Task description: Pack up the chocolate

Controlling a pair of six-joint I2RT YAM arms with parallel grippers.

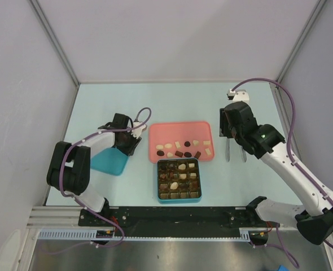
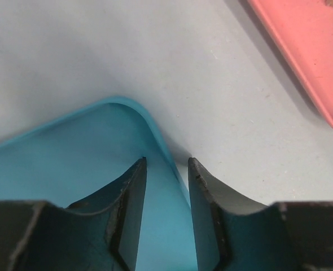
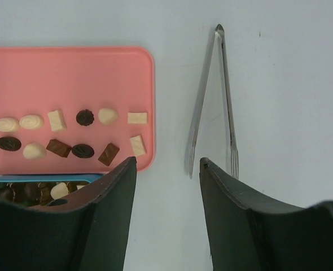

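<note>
Chocolate point(image 3: 84, 117) on tray point(image 1: 178, 131), in box point(image 1: 179, 200)
Left fingers point(image 2: 127, 209) straddle lid point(image 2: 53, 158) rim, grip unclear; right fingers point(image 3: 234, 214) spread above tongs point(image 3: 202, 101).

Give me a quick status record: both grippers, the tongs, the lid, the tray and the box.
left gripper: jaws straddle the rim of the teal lid; contact unclear
right gripper: open, above the tongs, holding nothing
tongs: lying flat on the table, right of the pink tray
chocolates: about a dozen loose on the pink tray
teal box: on the near side of the pink tray, compartments partly filled
</note>
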